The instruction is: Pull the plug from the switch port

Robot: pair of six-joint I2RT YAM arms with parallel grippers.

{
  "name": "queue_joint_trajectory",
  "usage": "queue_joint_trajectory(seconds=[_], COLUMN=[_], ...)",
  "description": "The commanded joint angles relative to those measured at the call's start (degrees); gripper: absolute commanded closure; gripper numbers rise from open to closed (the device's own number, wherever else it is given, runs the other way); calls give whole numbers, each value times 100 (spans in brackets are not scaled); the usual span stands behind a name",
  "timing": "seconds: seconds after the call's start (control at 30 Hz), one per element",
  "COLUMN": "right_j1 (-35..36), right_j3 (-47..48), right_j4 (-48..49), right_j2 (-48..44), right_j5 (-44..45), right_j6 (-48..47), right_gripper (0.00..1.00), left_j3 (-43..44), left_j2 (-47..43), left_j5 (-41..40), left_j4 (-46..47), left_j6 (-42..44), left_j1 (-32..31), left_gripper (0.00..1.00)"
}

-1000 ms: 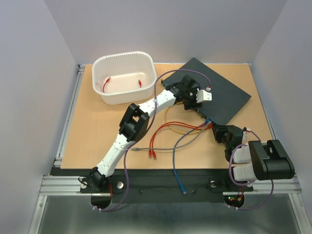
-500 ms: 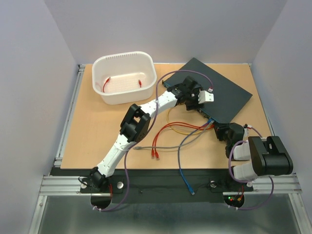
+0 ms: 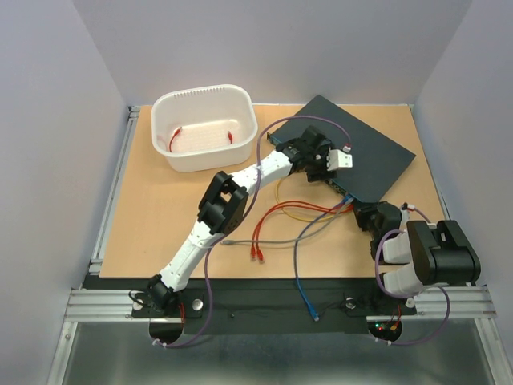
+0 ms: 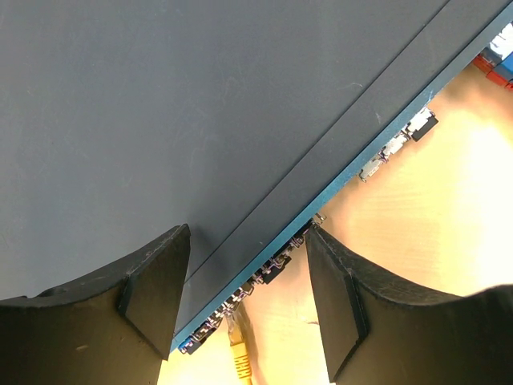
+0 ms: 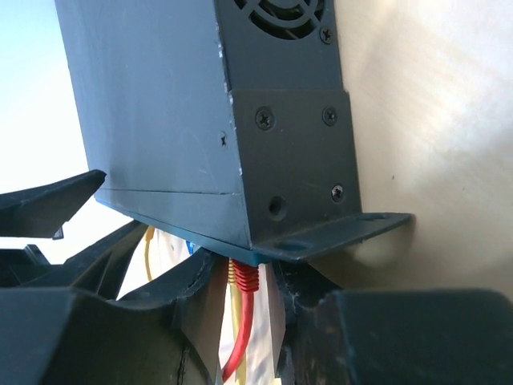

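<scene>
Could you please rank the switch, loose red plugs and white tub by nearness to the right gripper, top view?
1. switch, directly ahead of the right gripper
2. loose red plugs, to its left
3. white tub, far back left

View from my left wrist. My left gripper (image 4: 248, 250) is spread, its black fingers (image 4: 152, 293) straddling the switch's (image 4: 200, 104) diagonal port edge. A yellow plug (image 4: 238, 353) meets the port row between them. Red plug (image 4: 484, 62) and blue plug (image 4: 505, 66) at top right, above the table (image 4: 433, 241).
</scene>
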Motion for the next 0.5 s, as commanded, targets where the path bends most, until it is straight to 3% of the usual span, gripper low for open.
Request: queue_joint_trajectory(seconds=[0.0, 0.27, 0.47], right_j1=[-83, -83, -92], right_j3=[24, -108, 24], right_j4=[552, 1526, 2291], right_j2=[155, 260, 875], right_j5=[807, 1132, 922], right_j6=[-310, -513, -565], right_gripper=[70, 72, 87], left_j3=[218, 227, 218], left_j2=[165, 200, 183], left_j5=[-425, -478, -504], left_j4=[1525, 1517, 1517], left_j6=[180, 215, 224], left_j1=[49, 14, -4], left_gripper=[31, 31, 31])
